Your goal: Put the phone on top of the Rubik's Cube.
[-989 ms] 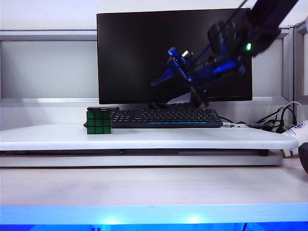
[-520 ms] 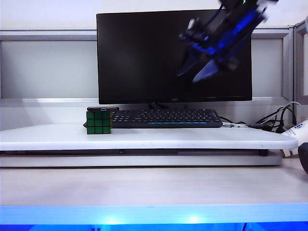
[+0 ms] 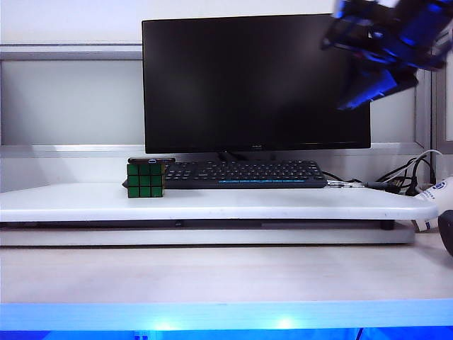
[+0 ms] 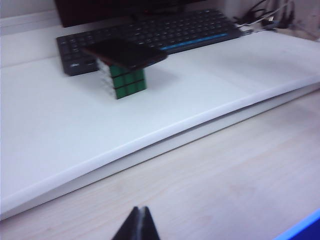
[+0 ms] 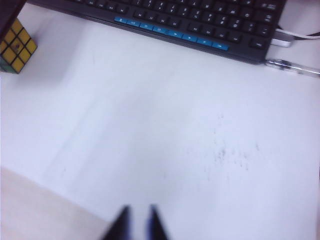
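The black phone point(image 3: 151, 160) lies flat on top of the Rubik's Cube point(image 3: 145, 180), which stands on the white board just left of the keyboard. In the left wrist view the phone point(image 4: 125, 52) overhangs the green-faced cube point(image 4: 127, 82). My left gripper point(image 4: 139, 211) is shut and empty, low over the wooden table in front, far from the cube. High at the upper right, in front of the monitor's corner, my right gripper point(image 3: 361, 95) is a blur. Its tips point(image 5: 137, 214) stand a narrow gap apart with nothing between them. A yellow cube face point(image 5: 15, 45) shows at that view's edge.
A black keyboard point(image 3: 244, 173) with a blue key row lies under a dark monitor point(image 3: 255, 81). Both stand on the raised white board point(image 3: 212, 204). Cables point(image 3: 407, 177) and a white device point(image 3: 437, 193) are at the right. A pen point(image 5: 292, 67) lies by the keyboard's end.
My right arm has swung up and to the right, from in front of the monitor's middle to its upper right corner. Phone and cube have stayed put.
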{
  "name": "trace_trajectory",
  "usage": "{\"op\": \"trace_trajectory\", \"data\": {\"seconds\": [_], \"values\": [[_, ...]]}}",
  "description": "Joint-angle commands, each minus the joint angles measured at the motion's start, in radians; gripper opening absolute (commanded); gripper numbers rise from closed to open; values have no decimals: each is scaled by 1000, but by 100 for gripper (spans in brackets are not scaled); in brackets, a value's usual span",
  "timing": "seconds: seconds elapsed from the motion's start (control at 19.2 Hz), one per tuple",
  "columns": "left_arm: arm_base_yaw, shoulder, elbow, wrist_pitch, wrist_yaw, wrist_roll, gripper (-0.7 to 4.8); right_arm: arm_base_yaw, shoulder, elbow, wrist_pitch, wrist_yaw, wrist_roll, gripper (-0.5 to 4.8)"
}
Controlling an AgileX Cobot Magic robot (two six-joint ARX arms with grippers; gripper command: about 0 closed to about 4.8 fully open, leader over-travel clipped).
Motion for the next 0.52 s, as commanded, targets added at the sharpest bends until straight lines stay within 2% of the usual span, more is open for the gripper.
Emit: {"op": "trace_trajectory", "data": {"seconds": [0.05,0.26,0.52], "values": [[1,0,0,-21,26,5,-6,0,-104,-145,96,16,40,-8],[1,0,0,-21,20,-26,-6,0,-197,-277,140,56,96,-8],[1,0,-2,-23,-93,-74,-6,0,-301,-430,202,90,155,-9]]}}
